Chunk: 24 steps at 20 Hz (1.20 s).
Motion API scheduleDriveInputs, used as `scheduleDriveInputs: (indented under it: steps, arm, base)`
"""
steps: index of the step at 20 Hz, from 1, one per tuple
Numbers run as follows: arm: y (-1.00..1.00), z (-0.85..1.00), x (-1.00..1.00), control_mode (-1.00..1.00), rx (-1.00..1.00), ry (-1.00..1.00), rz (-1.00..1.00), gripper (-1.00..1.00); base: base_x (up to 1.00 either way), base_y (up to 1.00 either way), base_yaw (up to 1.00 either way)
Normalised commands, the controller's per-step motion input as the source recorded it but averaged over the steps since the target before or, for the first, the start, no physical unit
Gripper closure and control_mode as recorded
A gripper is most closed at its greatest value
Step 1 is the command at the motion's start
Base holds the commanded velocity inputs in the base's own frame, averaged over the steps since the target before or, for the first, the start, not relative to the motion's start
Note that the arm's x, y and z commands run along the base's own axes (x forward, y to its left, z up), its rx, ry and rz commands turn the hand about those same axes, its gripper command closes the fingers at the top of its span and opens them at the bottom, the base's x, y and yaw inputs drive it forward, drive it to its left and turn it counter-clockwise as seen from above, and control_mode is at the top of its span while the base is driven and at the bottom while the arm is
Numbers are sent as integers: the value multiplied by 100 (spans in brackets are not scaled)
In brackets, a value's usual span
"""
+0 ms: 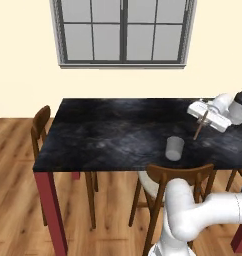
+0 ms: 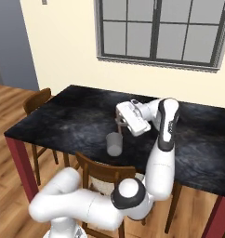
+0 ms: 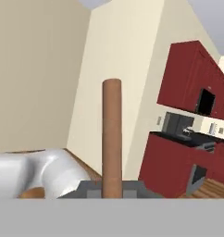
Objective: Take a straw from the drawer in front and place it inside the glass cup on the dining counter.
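The thin brown straw (image 1: 200, 128) hangs tilted from my gripper (image 1: 205, 117), which is shut on its upper part. In the left base view the straw's lower end sits over the black dining counter (image 1: 103, 132), right of the glass cup (image 1: 174, 148) and a little behind it. From the right base view, the gripper (image 2: 120, 119) hovers just above and behind the cup (image 2: 114, 143), and the straw (image 2: 118, 126) points down near the cup's rim. In the hand view the straw (image 3: 112, 139) rises straight up between the fingertips. The drawer is out of view.
A wooden chair (image 1: 178, 176) is tucked under the near edge of the counter right below the cup, and another chair (image 1: 40, 129) stands at the counter's left end. A window (image 1: 124, 31) is on the wall behind. Red kitchen cabinets (image 3: 188, 139) appear in the hand view.
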Motion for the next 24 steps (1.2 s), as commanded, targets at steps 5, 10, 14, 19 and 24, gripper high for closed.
scheduleDriveInputs:
  steps: [5,10,14,19,24]
  arm:
    - [12,0,-5,-100,12,0,-31,100]
    - [15,9,10,-100,2,0,-29,100]
    - [0,12,27,-100,0,2,-23,100]
    - [0,8,28,-100,0,5,-20,100]
    - [0,0,7,-100,2,9,-16,100]
  base:
    - [0,0,0]
    - [0,0,0]
    - [0,0,0]
    - [0,0,0]
    - [0,0,0]
